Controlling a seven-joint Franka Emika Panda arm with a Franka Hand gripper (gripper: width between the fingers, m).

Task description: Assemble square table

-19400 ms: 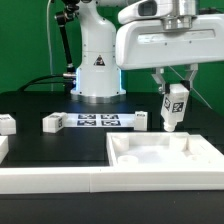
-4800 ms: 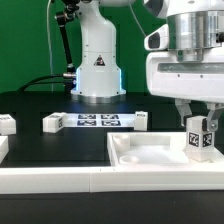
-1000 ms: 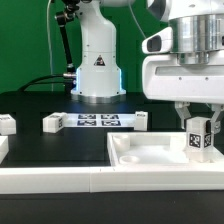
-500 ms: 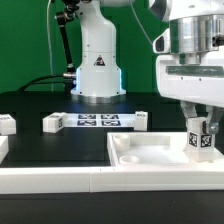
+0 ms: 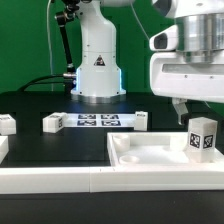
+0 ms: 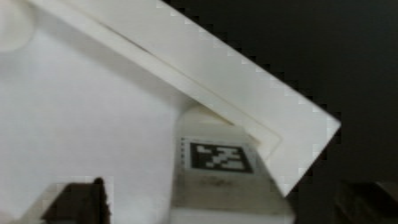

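Observation:
The white square tabletop (image 5: 150,160) lies at the front right in the exterior view, rim up. One tagged white leg (image 5: 203,136) stands upright in its near right corner. My gripper (image 5: 200,110) hangs just above that leg, open, fingers apart from it. In the wrist view the leg (image 6: 221,160) sits in the tabletop's corner (image 6: 107,110) between my spread fingers (image 6: 75,200), with a gap on each side. Three more legs lie on the black table: one (image 5: 7,124) at the far left, one (image 5: 52,122) left of centre, one (image 5: 143,119) near the middle.
The marker board (image 5: 98,121) lies flat between two of the loose legs. The arm's white base (image 5: 97,60) stands behind it. A long white rail (image 5: 50,182) runs along the front edge.
My gripper has moved down and let go of the leg. The leg stays standing in the tabletop's right corner.

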